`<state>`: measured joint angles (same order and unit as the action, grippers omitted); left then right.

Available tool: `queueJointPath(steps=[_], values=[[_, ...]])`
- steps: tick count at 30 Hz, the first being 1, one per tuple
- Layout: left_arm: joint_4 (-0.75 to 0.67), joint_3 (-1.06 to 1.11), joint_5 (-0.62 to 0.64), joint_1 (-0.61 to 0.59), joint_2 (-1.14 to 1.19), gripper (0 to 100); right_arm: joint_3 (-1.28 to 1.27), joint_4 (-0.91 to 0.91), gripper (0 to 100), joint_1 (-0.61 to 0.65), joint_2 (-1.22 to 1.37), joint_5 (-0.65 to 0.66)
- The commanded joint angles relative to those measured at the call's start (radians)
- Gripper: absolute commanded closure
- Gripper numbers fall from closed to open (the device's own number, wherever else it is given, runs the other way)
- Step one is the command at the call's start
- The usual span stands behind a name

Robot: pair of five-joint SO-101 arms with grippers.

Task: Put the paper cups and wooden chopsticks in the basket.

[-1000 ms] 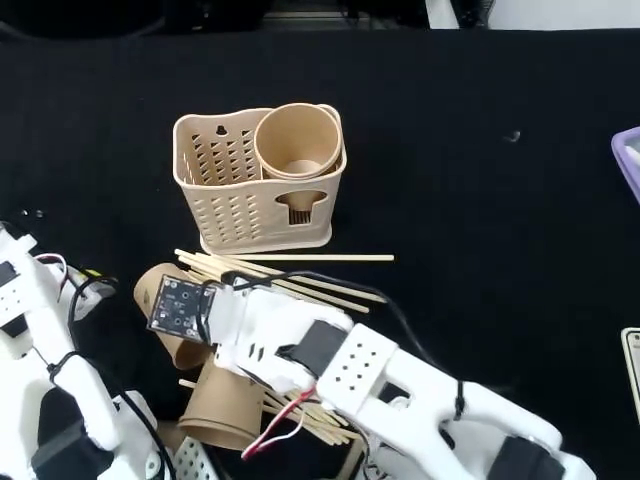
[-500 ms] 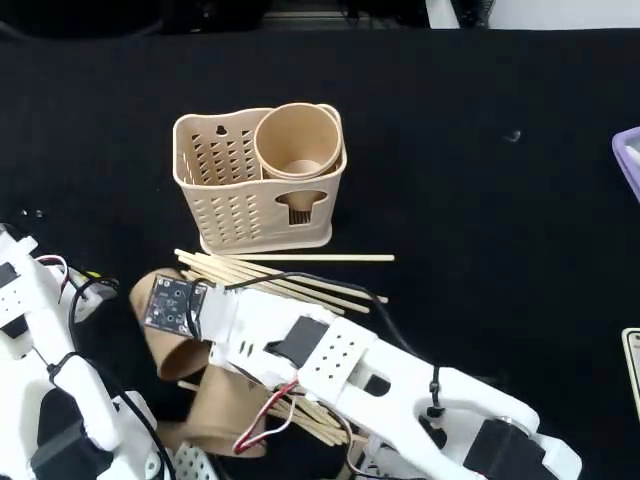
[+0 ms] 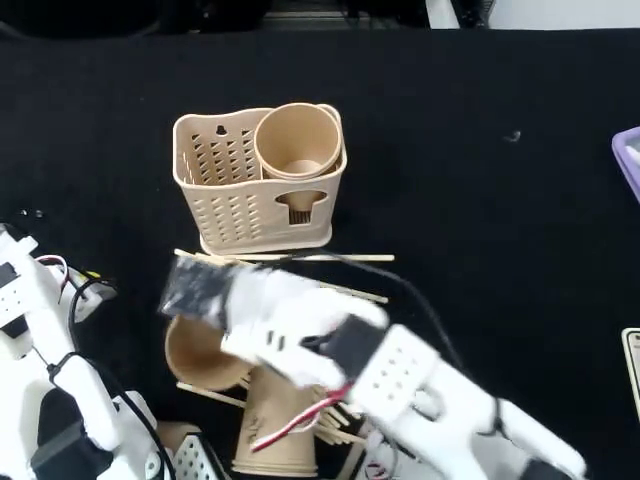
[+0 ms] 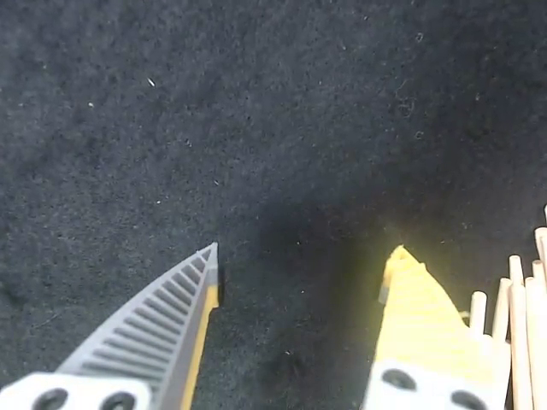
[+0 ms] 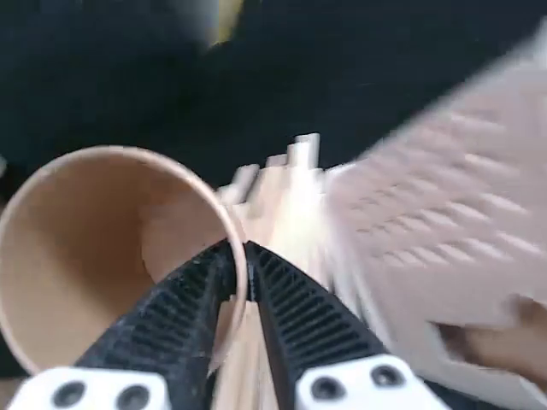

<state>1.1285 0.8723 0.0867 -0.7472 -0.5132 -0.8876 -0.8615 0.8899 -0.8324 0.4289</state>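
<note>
My right gripper (image 5: 241, 253) is shut on the rim of a paper cup (image 5: 102, 256), one finger inside it and one outside. In the high view this paper cup (image 3: 200, 352) hangs mouth-up in front of the basket (image 3: 232, 200), under the right arm (image 3: 400, 375). Another paper cup (image 3: 298, 140) stands in the basket's right compartment, and a third cup (image 3: 275, 432) lies on its side near the front edge. Wooden chopsticks (image 3: 320, 258) lie scattered in front of the basket. My left gripper (image 4: 303, 265) is open over bare black cloth, with chopstick ends (image 4: 523, 299) beside it.
The left arm (image 3: 55, 400) stands at the front left corner. A purple object (image 3: 628, 155) sits at the right edge. The black cloth behind and to the right of the basket is bare.
The right gripper has lifted its cup, turning the cup's mouth upward. The cup lying on the table has shifted to the right. The left arm has not moved.
</note>
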Motion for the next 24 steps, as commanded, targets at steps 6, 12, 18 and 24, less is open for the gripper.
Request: queueJointPath(steps=[6, 12, 18, 24], values=[[-0.009, -0.007, -0.002, 0.001, -0.021, 69, 0.274, -0.189, 98.8, -0.180, -0.225, -0.009], [-0.011, 0.005, -0.002, 0.002, -0.021, 69, 0.568, -0.308, 98.8, -0.256, -0.237, -0.009], [-0.012, 0.008, -0.002, 0.002, -0.021, 69, 0.808, -0.377, 98.8, -0.356, -0.151, -0.026], [-0.012, 0.010, -0.002, 0.002, -0.021, 69, 1.013, -0.387, 98.8, -0.445, 0.074, -0.098]])
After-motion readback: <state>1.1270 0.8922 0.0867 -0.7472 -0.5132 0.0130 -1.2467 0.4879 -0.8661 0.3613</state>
